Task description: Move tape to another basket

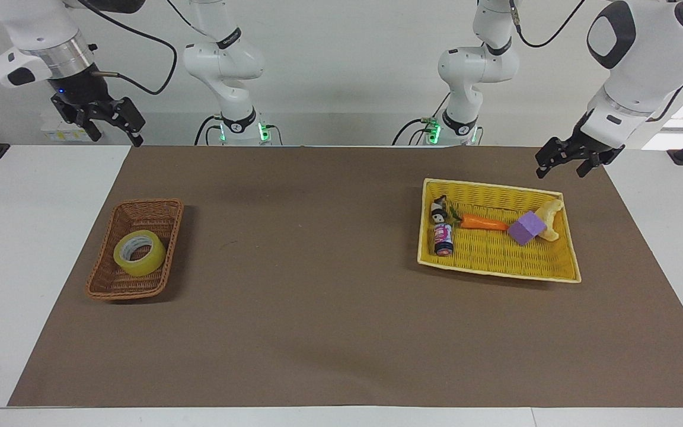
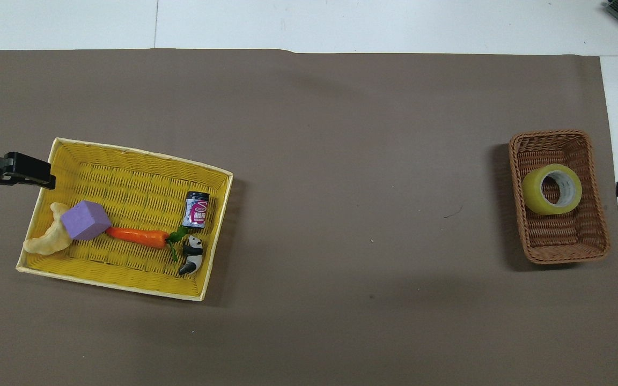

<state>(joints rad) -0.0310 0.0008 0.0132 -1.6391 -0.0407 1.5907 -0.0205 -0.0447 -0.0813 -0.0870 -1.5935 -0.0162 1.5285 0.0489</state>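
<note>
The left gripper (image 1: 573, 163) was held raised with its fingers apart and nothing between them, over the mat just beside the corner of the yellow tray (image 1: 573, 270) at the left arm's end of the table. The right gripper (image 1: 107, 121) was likewise seen spread and empty, raised over the table's edge at the right arm's end.

The tape (image 1: 139, 253) was found lying inside the basket (image 1: 103, 287), tilted against its woven floor, untouched by either gripper.

In the yellow tray a carrot (image 1: 484, 223), a purple block (image 1: 526, 228), a pale banana-like piece (image 1: 552, 214), a panda figure (image 1: 438, 209) and a small jar (image 1: 443, 239) were laid. A pink and white label was seen on the jar; its writing could not be read.
</note>
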